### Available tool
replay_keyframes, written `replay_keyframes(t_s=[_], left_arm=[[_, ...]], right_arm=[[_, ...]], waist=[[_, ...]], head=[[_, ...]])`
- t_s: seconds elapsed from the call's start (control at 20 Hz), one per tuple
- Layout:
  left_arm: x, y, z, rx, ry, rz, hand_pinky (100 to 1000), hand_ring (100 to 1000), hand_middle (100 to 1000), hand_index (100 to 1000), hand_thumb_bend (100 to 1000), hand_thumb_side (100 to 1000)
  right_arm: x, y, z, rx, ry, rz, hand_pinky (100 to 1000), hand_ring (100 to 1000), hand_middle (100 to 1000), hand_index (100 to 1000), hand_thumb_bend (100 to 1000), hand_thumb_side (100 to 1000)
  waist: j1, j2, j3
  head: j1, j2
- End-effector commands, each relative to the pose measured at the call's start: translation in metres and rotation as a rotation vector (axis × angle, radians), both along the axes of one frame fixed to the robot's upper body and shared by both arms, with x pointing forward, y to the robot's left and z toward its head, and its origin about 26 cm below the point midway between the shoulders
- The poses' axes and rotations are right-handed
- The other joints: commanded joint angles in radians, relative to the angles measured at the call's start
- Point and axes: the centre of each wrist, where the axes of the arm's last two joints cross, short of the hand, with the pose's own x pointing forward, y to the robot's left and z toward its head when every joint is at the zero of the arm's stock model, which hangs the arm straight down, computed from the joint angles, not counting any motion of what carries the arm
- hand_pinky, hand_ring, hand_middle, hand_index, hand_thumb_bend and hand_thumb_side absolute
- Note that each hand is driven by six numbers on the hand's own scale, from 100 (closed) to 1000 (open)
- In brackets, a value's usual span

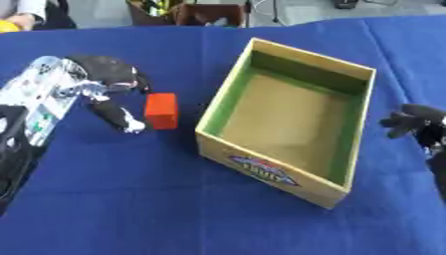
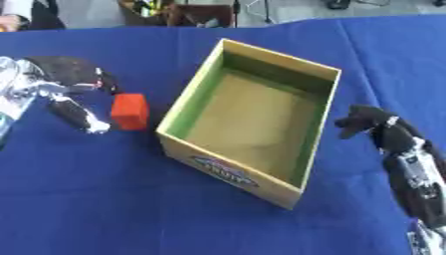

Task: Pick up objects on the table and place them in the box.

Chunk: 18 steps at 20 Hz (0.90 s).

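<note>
One orange block (image 1: 161,110) is all I can see left to pick up, standing on the blue desk (image 1: 131,199) just to the left of the box (image 1: 344,129). My left robot hand (image 1: 109,82) comes in from the left side and sits right beside the block, with its dark palm above and behind it and one long finger (image 1: 118,118) angled down on the block's left, its pale tip almost at the cloth. Other fingers reach toward the block's upper left corner. I cannot tell whether they touch the block or whether the hand is closed around it; the block appears to rest on the desk.

The box is open-topped, pale wood outside with green inner walls and a plain tan floor, and I see nothing lying inside it. A colourful label (image 1: 264,170) marks its near outer wall. It sits askew on the desk, one corner pointing toward me.

My right robot hand (image 2: 364,121) shows at the right, just beside the box's right wall, fingers stretched toward the box and empty.
</note>
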Motion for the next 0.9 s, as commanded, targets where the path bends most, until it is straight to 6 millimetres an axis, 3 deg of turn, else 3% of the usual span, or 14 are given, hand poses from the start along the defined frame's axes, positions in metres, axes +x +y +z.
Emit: replay_keyframes(t_s=[0.05,0.4,0.55,0.65,0.9], left_arm=[[-0.004,0.000,0.013,0.184,0.068,-0.068,594,677,629,782,383,669],[-0.007,-0.004,0.013,0.151,0.066,-0.074,471,559,554,694,329,647],[-0.009,-0.004,0.018,0.118,0.055,-0.069,341,464,513,640,169,606],[-0.014,-0.004,0.025,0.079,0.031,-0.063,281,426,500,612,109,593],[-0.027,0.001,0.037,-0.028,-0.058,-0.046,159,354,450,555,100,578]], right_arm=[[-0.002,0.001,0.007,-0.007,-0.023,0.004,943,759,552,850,100,1000],[-0.001,0.002,0.008,-0.005,-0.024,0.005,944,760,552,850,100,1000],[-0.001,0.001,0.008,-0.005,-0.023,0.004,945,761,552,850,100,1000],[-0.001,0.001,0.008,-0.004,-0.022,0.003,945,761,552,850,100,1000],[-0.002,0.001,0.007,-0.003,-0.018,-0.002,946,761,551,850,100,1000]], waist=[[-0.001,-0.017,0.001],[-0.003,-0.015,0.005],[-0.004,-0.016,0.007],[-0.004,-0.017,0.009],[-0.004,-0.019,0.013]], head=[[0.000,-0.002],[-0.001,-0.003],[-0.003,-0.005],[-0.005,-0.006],[-0.009,-0.008]])
